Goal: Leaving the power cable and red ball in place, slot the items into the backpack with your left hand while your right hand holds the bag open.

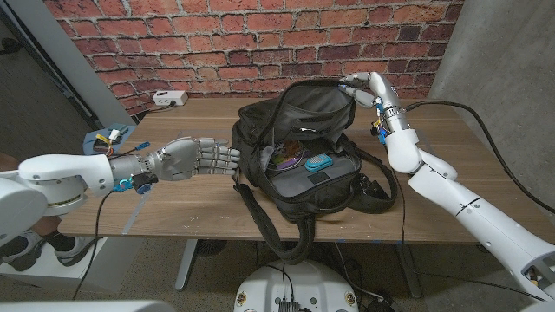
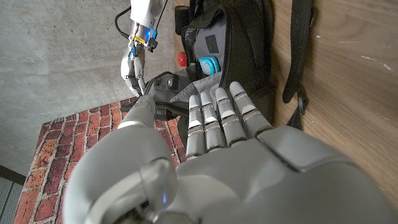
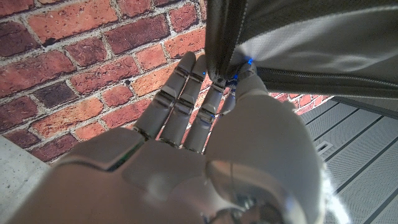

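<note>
Head view: the black backpack stands open near the middle of the wooden surface, its mouth turned toward the near edge and a loose strap trailing over that edge. The right robot hand pinches the upper rim of the bag's flap at the far side, holding the opening wide. Inside lie a blue oval item, a small dark patch on the lining just in front of it, and colourful packets toward the bag's left wall. The left robot hand hovers just left of the backpack — fingers straight and held side by side, holding nothing, the tips almost at the bag's side. A white power strip sits at the far left edge of the surface below the brick wall; blue-and-yellow items lie at the left edge behind the left forearm.

Left wrist view: the left robot hand points its extended fingers at the backpack; the bag's dark side panel stands between the fingertips and the opening. Within the mouth shows the blue oval item; a red ball lies outside, beyond the bag. The right robot hand grips the flap's edge, and a strap lies along the surface.

Right wrist view: the right robot hand has its fingertips clamped on a fold of the backpack fabric beside a zipper, brick wall behind.
</note>
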You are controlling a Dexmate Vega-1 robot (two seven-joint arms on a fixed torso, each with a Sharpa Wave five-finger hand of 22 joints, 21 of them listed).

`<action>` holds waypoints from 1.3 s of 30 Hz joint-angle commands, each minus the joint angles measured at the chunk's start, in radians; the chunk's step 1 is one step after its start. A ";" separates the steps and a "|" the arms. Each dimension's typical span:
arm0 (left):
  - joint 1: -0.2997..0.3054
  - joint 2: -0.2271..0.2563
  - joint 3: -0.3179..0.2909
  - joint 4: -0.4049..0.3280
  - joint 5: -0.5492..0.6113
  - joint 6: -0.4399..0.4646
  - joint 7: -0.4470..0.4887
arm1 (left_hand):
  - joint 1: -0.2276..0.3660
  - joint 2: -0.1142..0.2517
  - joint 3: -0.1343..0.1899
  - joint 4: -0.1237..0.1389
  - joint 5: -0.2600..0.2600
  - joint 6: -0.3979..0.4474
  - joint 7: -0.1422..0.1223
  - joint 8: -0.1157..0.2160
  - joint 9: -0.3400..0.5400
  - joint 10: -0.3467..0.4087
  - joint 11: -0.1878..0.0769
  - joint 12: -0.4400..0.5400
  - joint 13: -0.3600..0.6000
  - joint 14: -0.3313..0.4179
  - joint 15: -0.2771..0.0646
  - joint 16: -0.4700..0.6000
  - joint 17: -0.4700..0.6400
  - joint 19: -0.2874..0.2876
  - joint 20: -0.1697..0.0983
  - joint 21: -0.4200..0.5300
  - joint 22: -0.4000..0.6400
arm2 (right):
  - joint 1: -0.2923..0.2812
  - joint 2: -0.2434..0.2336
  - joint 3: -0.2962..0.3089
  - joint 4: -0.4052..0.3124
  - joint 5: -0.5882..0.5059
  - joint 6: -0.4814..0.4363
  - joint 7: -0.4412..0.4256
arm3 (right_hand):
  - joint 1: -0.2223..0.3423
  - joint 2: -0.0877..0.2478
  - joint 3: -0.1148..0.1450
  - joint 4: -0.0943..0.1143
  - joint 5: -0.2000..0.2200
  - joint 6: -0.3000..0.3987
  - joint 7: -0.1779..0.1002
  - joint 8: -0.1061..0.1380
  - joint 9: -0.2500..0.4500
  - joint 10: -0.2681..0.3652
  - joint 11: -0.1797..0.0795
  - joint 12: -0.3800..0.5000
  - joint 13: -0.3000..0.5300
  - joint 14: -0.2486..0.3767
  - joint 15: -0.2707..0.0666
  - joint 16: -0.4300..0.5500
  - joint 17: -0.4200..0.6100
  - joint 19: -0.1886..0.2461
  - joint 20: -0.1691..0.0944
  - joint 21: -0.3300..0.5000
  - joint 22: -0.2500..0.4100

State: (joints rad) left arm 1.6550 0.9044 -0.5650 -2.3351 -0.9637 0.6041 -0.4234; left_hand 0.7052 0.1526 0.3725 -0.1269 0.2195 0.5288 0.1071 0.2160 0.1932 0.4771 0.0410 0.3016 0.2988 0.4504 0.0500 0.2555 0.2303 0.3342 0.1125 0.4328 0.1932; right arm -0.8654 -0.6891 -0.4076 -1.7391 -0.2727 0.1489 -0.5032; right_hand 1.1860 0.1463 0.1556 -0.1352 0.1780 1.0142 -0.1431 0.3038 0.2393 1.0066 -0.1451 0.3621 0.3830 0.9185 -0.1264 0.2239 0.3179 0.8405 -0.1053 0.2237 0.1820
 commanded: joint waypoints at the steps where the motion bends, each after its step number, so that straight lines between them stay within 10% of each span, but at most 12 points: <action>1: -0.025 -0.016 0.004 -0.014 0.047 0.020 0.024 | -0.003 0.007 0.011 0.000 0.007 0.009 -0.002 0.009 0.004 0.006 -0.004 0.005 0.003 0.006 0.001 0.005 0.003 0.006 0.001 0.002 0.004 | -0.063 -0.023 0.027 -0.111 0.014 -0.058 0.036 | -0.003 0.005 -0.005 0.003 0.004 0.008 -0.001 0.003 0.005 0.009 0.000 -0.001 0.001 -0.006 -0.110 0.002 0.005 -0.002 -0.063 0.000 0.001; 22: -0.021 -0.034 -0.049 -0.036 0.097 0.044 0.027 | -0.010 0.010 0.020 0.002 0.006 0.023 -0.001 0.013 0.006 0.014 -0.006 0.008 0.011 0.007 0.003 0.005 0.006 0.006 0.001 0.001 0.004 | -0.126 -0.078 0.067 -0.283 0.070 -0.236 0.162 | -0.018 0.001 -0.011 0.008 0.001 -0.020 -0.001 -0.010 0.007 -0.009 0.001 -0.012 -0.003 -0.014 -0.107 -0.001 0.005 0.006 -0.047 0.002 0.000; 39: -0.043 -0.047 -0.039 -0.027 0.101 0.040 0.035 | -0.013 0.006 0.033 -0.002 0.006 0.034 -0.007 0.014 0.008 0.011 -0.008 0.006 0.019 0.004 0.001 0.000 0.006 0.006 -0.003 0.001 0.005 | -0.219 -0.277 0.172 -0.462 0.155 -0.365 0.354 | -0.055 0.000 -0.023 0.016 0.000 -0.155 0.012 -0.070 0.014 -0.149 0.010 -0.082 -0.014 -0.145 -0.096 -0.025 0.012 -0.039 -0.023 -0.015 -0.001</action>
State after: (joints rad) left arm 1.6260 0.8607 -0.6055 -2.3671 -0.8692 0.6455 -0.3910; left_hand 0.6960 0.1616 0.3962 -0.1286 0.2196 0.5521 0.1052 0.2225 0.1980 0.4824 0.0356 0.3014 0.3136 0.4502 0.0500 0.2555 0.2349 0.3340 0.1125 0.4329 0.1929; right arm -1.0288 -0.8611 -0.2999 -2.0961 -0.1693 -0.1284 -0.2550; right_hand 1.1353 0.1491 0.1336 -0.1185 0.1780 0.8641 -0.1323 0.2388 0.2490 0.8649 -0.1331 0.2832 0.3657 0.7827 -0.0872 0.1995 0.3272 0.8063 -0.0930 0.2089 0.1818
